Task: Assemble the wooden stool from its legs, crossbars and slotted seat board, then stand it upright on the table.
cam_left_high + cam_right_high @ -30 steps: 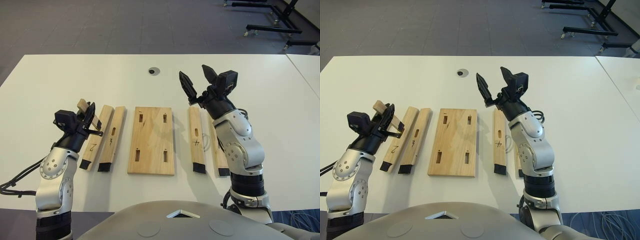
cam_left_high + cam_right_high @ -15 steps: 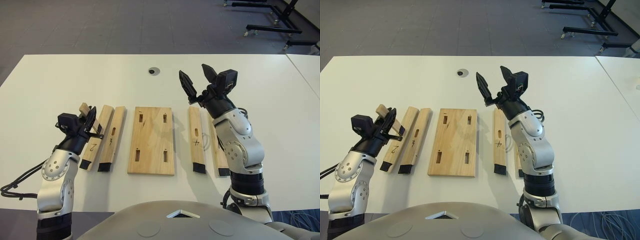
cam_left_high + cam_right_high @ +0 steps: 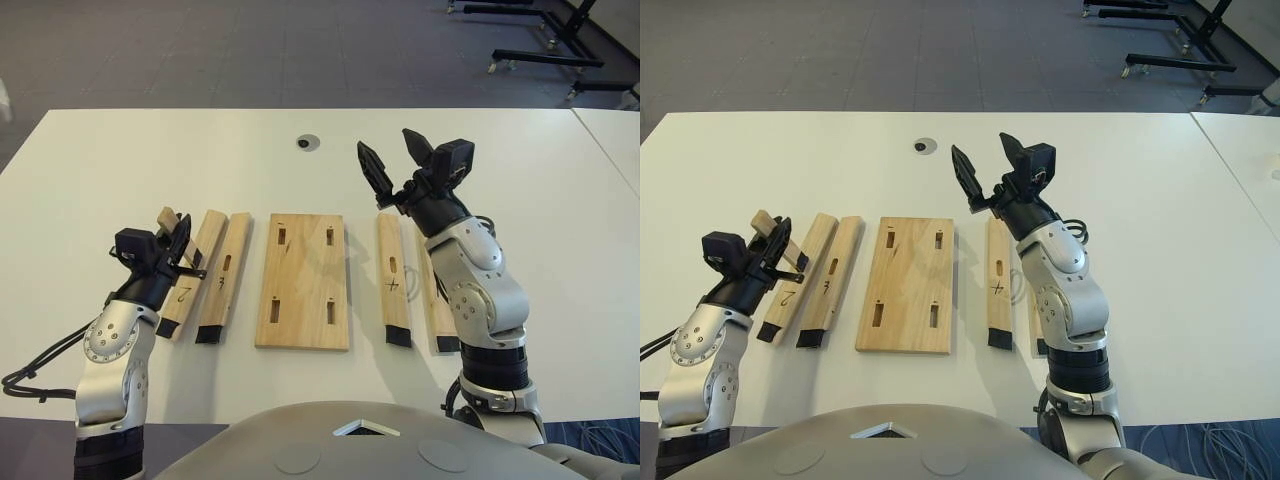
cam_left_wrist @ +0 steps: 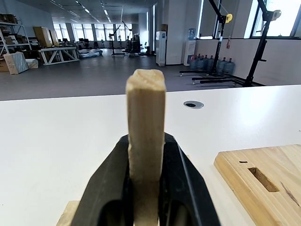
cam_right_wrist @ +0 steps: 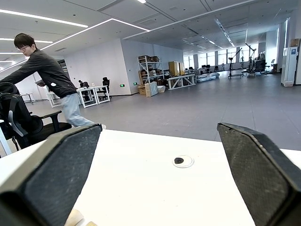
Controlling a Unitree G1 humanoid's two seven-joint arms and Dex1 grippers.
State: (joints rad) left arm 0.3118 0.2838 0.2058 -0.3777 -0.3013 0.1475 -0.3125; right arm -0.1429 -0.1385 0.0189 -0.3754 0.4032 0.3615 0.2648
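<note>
The slotted seat board [image 3: 302, 279] lies flat in the middle of the white table [image 3: 120, 160]. Two legs [image 3: 223, 275] with black feet lie side by side to its left, two more legs [image 3: 392, 277] to its right. My left gripper [image 3: 174, 240] hovers over the left edge of the leftmost leg, shut on a short crossbar [image 4: 146, 136] that sticks up between its fingers [image 4: 110, 188]. My right gripper [image 3: 392, 165] is raised above the far end of the right legs, open and holding nothing, its pads [image 5: 51, 174] wide apart.
A round grommet hole [image 3: 307, 142] sits in the table beyond the seat board. Bare table surface stretches far behind and to both sides of the parts. Black frame stands [image 3: 545, 50] are on the floor past the table's far right corner.
My left gripper with the crossbar has shifted slightly toward the leftmost leg and lower. The right arm has stayed still.
</note>
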